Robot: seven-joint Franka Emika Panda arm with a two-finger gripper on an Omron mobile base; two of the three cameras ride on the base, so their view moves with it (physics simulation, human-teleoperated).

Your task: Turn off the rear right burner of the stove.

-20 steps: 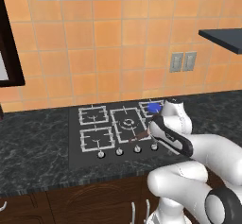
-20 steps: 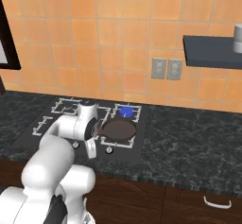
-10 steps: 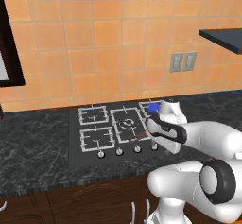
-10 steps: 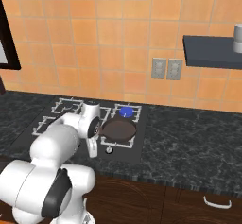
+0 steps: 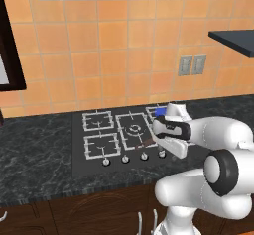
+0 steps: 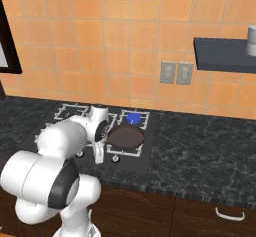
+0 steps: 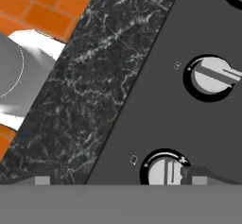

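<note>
The stove (image 5: 79, 164) is a black glass cooktop set into the counter. A bright blue flame disc shows on its rear right burner (image 5: 159, 111) (image 6: 133, 118). Small silver knobs (image 5: 125, 158) run in a row along the front edge. My gripper (image 5: 171, 152) (image 6: 98, 158) points down over the right end of that row. In the hand view the gripper (image 7: 120, 178) is open, its fingertips (image 7: 198, 173) wide apart. One knob (image 7: 165, 170) sits just inside the right fingertip, and another knob (image 7: 211, 75) lies farther off.
A dark pan (image 6: 126, 137) rests on the front right burner, just right of my hand. Black marble counter (image 5: 34, 149) surrounds the cooktop. Wall outlets (image 6: 176, 73) and a dark shelf (image 6: 225, 55) are on the tiled wall to the right.
The hand has stayed at about the same height over the knob row at the stove's right end, and the elbow has risen higher. The blue flame is unchanged.
</note>
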